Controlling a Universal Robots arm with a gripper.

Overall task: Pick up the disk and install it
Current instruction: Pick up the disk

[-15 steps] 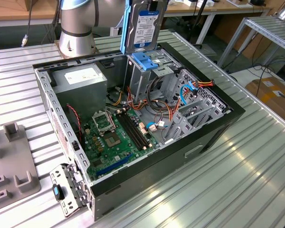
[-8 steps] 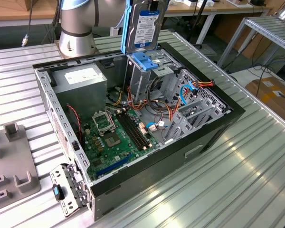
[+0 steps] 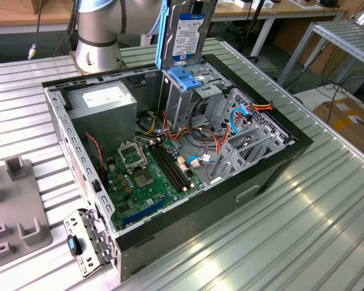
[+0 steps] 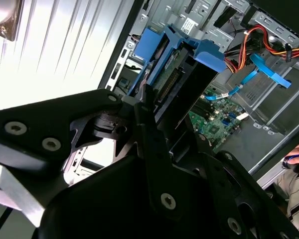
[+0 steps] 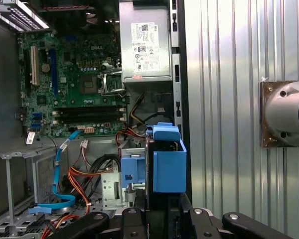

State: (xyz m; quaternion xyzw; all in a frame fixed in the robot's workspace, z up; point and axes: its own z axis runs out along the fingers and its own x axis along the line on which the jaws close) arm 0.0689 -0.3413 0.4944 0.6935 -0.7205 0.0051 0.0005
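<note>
The gripper [image 4: 172, 119] is clamped on the disk [image 4: 182, 79], with its 2 black fingers [image 4: 149, 124] closed against opposite sides of the drive's body. The blue side rails stick out past the fingers.

In the exterior view the disk [image 3: 191, 30] hangs upright in the air, its white-and-blue label facing the camera and 1 blue rail along its edge on the exterior view's left. It is above the open computer case [image 3: 200, 212]. Its lower edge is just over the light-blue latch piece [image 3: 185, 77] on top of the drive cage [image 3: 182, 106], and it is not seated.

The grey power supply [image 3: 103, 100] sits beside the cage, toward the exterior view's left, and the green motherboard [image 3: 145, 170] covers the case floor. The case rests on a slatted metal table [image 3: 303, 242].
</note>
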